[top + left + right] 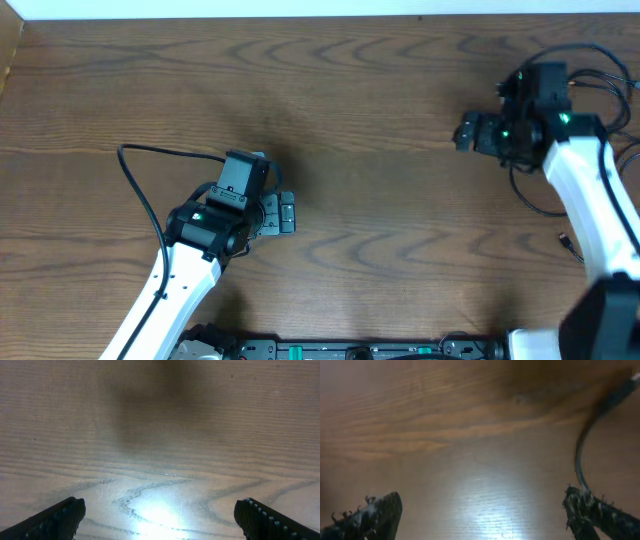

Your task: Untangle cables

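The brown wooden table (380,90) is mostly bare. The thin black cables (520,190) lie in loose loops at the far right side of the table, around and under the white right arm (590,200). A small plug end shows near the right edge.

The right gripper (463,133) points left, away from most of the loops. Its two fingers (375,517) are spread wide apart and hold nothing. In the right wrist view, one blurry black cable (578,460) curves down from the top right corner to the tip of the right-hand finger. I cannot tell if it touches that finger.

The left gripper (285,213) is at the lower left of the table, well apart from the cables. Its black fingers (60,520) are spread wide too, and only shiny bare wood shows between them. A thicker black cord (130,170) runs from the white left arm (170,290) in a curve over the table.
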Motion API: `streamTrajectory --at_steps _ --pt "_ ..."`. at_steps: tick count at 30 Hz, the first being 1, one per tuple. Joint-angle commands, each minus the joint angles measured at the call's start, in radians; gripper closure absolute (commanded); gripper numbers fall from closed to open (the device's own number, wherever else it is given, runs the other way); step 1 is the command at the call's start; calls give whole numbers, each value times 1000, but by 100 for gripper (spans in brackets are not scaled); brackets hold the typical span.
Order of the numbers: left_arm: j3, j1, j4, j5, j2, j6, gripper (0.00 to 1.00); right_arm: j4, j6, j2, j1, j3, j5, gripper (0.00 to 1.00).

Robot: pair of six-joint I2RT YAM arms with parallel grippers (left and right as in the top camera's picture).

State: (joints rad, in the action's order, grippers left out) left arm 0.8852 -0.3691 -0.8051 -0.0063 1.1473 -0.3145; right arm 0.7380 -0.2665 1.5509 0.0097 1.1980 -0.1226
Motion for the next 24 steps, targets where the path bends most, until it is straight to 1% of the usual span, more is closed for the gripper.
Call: streamTrajectory --at_steps 1,8,17,24 --pt "20 4 -2 -13 -8 -5 0 -123 -70 -77 5 -124 68 1" --pt "20 4 -2 -13 -8 -5 0 -468 -70 -209 5 -390 68 1" --pt "20 4 -2 -13 -8 -5 0 -884 -70 -279 5 -701 68 1" --pt "20 4 -2 -13 -8 -5 0 -1079 -70 -344 5 -869 68 1"
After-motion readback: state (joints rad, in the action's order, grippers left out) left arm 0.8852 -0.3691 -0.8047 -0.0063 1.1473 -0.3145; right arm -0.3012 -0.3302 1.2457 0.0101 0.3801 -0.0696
